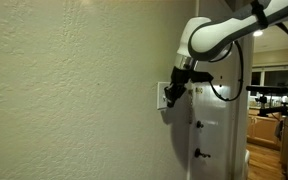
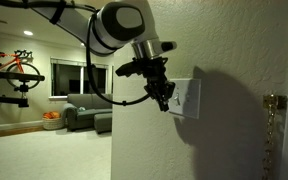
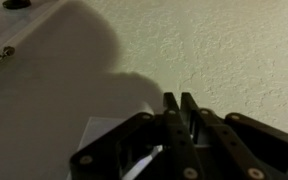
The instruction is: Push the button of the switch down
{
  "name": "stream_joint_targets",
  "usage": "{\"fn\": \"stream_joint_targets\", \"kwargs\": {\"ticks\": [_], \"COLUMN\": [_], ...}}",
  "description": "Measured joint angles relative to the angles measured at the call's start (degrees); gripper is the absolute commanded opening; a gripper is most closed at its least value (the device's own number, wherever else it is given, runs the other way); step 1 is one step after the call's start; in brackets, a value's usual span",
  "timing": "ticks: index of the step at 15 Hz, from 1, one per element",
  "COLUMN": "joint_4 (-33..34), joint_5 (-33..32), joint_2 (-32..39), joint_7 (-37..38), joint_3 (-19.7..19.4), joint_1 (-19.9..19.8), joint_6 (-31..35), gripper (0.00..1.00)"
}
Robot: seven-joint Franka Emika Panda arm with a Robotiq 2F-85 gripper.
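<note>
Pincer [image 2: 165,98] closed, overlapping switch [image 2: 188,98] edge; toggle small but discernible.

The textured cream wall [image 1: 74,90] is sighted nearly along its face in an exterior view, and obliquely from the opposite side [image 2: 234,50]. The small white rectangular switch plate [image 1: 162,97] [image 2: 189,97] [image 3: 109,135] and black gripper [image 1: 172,90] [image 2: 164,98] [image 3: 179,100] are shared by all views. The wrist view is held closest, facing the wall.

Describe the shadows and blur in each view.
In an exterior view, a heavy shadow falls beyond the switch; in an exterior view, the hand looks soft against an evenly lit wall; in the wrist view, a broad shadow spreads upper left.
</note>
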Motion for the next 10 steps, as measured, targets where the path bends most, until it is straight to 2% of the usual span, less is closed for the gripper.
{"fn": "stream_joint_targets", "kwargs": {"ticks": [3,8,9,10], "joint_4": [-4.6,-12.1,-13.4,-14.4], "joint_5": [2.4,6.1,6.2,6.2], "joint_2": [-4.0,-9.7,-10.5,-11.2], "joint_7": [-4.1,-10.2,-10.7,-11.0], "joint_3": [0.8,1.9,2.1,2.3], "joint_1": [0.6,2.2,2.5,2.7], "joint_6": [-3.3,-14.1,-15.7,-17.0], "gripper": [0.64,0.96,0.77,0.84]}}
